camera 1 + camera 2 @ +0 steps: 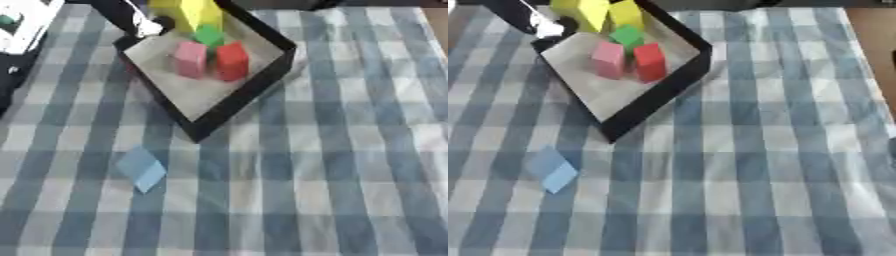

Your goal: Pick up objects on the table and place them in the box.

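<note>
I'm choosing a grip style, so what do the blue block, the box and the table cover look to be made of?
Blue block: probably painted wood or foam, going by its matte, flat faces and crisp edges; the look leaves it open.
Box: likely cardboard or thin board, with black walls and a dull grey floor.
Table cover: woven cloth, blue-and-white checked, with no shine.
</note>
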`<control>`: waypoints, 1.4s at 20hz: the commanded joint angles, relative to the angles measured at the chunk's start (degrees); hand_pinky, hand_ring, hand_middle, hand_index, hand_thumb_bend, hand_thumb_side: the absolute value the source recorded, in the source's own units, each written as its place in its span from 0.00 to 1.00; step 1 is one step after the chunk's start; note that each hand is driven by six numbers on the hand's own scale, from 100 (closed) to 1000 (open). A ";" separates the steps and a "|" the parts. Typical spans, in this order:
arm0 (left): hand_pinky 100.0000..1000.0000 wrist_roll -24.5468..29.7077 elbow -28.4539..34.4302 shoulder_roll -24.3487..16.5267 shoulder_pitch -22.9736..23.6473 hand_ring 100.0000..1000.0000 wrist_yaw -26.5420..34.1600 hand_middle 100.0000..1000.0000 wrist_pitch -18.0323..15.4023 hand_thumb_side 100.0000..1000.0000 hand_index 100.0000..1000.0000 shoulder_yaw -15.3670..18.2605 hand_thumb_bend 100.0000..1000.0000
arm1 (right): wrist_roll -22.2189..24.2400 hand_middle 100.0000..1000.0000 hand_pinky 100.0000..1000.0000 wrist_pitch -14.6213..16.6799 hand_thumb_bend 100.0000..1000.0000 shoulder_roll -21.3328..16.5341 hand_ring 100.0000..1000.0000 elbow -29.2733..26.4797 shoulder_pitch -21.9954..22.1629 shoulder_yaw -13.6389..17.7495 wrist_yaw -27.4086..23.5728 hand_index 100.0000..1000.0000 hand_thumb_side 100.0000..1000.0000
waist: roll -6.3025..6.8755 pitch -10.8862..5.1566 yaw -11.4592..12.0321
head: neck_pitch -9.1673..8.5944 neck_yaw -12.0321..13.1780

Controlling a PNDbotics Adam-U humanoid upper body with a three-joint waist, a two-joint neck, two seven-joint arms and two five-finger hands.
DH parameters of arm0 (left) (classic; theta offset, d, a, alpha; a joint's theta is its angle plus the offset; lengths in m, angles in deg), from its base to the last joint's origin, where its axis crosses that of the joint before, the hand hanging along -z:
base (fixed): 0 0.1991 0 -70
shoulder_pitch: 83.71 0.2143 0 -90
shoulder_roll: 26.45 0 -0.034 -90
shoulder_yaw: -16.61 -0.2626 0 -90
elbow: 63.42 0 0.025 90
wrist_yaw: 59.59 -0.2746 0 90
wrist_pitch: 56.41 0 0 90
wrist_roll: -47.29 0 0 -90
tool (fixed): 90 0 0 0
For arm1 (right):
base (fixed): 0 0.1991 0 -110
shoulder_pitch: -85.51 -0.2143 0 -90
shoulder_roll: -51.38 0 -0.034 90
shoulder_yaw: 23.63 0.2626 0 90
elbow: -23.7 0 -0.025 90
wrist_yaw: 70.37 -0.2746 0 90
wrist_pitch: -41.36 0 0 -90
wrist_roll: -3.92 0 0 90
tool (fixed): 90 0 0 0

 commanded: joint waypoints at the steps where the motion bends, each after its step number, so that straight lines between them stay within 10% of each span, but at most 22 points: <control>1: 0.77 0.35 -2.59 0.91 -1.50 0.65 -1.67 0.64 -0.65 0.00 0.67 -0.01 0.20 | 0.20 0.68 0.79 0.14 0.00 -1.57 0.78 -1.30 -1.15 0.20 -0.33 0.82 0.64 | 0.59 -2.71 -0.14 | -0.51 0.23; 14: 0.78 3.77 -9.30 2.75 0.24 0.68 -3.90 0.67 -3.16 0.01 0.70 -1.62 0.31 | -0.49 0.68 0.79 -0.06 0.00 -1.70 0.78 -1.37 -1.84 0.17 -0.72 0.82 0.64 | 0.67 -2.49 -0.18 | -0.06 -0.07; 21: 0.84 3.84 -10.78 3.36 0.87 0.78 -5.69 0.78 -3.85 0.33 0.86 -1.43 0.64 | -0.54 0.68 0.79 -0.09 0.00 -1.67 0.78 -1.47 -1.67 0.07 -0.89 0.82 0.65 | 0.58 -2.52 -0.14 | -0.13 -0.10; 28: 0.85 3.00 -9.98 2.99 1.26 0.78 -6.97 0.79 -4.13 0.40 0.88 -0.80 0.76 | -0.67 0.68 0.79 -0.16 0.00 -1.87 0.78 -1.43 -1.55 0.12 -0.96 0.81 0.65 | 0.62 -2.74 0.06 | 0.16 -0.39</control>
